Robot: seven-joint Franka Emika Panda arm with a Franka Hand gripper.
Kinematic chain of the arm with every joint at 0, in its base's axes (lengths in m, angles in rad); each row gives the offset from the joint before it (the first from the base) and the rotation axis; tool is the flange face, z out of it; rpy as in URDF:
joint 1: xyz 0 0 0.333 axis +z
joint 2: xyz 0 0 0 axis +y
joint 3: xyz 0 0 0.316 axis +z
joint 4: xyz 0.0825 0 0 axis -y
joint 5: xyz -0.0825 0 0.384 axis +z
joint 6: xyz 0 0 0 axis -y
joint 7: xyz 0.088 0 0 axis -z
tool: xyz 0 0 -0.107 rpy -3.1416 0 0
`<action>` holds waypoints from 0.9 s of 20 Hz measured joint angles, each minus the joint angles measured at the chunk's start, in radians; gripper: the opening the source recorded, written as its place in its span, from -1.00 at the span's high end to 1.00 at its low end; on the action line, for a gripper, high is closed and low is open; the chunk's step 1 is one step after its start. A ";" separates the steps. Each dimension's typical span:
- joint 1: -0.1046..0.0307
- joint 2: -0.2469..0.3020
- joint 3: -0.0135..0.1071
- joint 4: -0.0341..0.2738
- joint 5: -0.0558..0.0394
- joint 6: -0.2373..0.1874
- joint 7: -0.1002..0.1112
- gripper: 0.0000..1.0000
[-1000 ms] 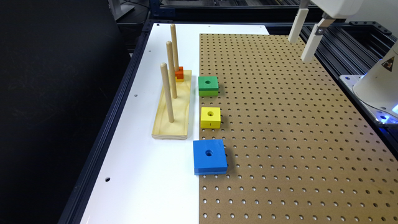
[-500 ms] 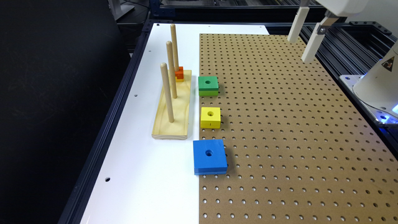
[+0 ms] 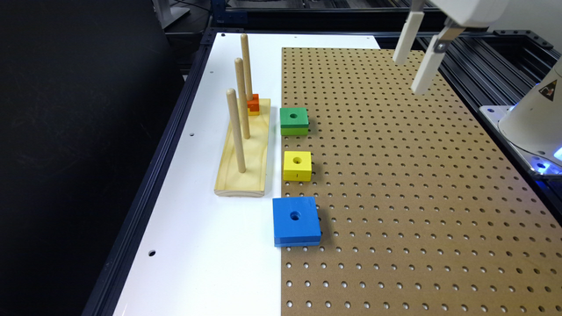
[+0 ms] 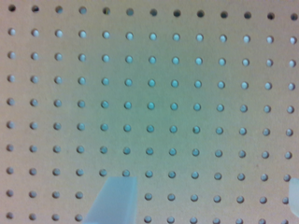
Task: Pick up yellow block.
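The yellow block (image 3: 297, 166) lies flat on the brown pegboard (image 3: 408, 184) near its edge, centre hole up, between a green block and a blue block. My gripper (image 3: 409, 75) hangs high over the far part of the pegboard, well off toward the exterior view's right of the yellow block. In the wrist view the gripper (image 4: 203, 205) is open: two pale fingertips (image 4: 114, 200) stand wide apart over bare pegboard (image 4: 149, 93), with nothing between them.
A green block (image 3: 293, 120) and a larger blue block (image 3: 296, 220) flank the yellow one. A pale wooden peg base (image 3: 243, 175) with three upright pegs and a small orange block (image 3: 253, 104) sits on the white table (image 3: 197, 245). The robot's base (image 3: 533, 127) stands at the right.
The gripper has shifted a little toward the exterior view's left and slightly lower. The blocks have not moved.
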 joint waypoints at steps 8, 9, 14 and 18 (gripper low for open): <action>0.007 0.079 0.018 0.060 0.0072 0.012 0.017 -1.00; 0.007 0.080 0.022 0.060 0.0091 0.012 0.018 -1.00; 0.016 0.083 0.047 0.072 0.0141 0.012 0.048 -1.00; 0.025 0.109 0.067 0.100 0.0152 0.012 0.079 -1.00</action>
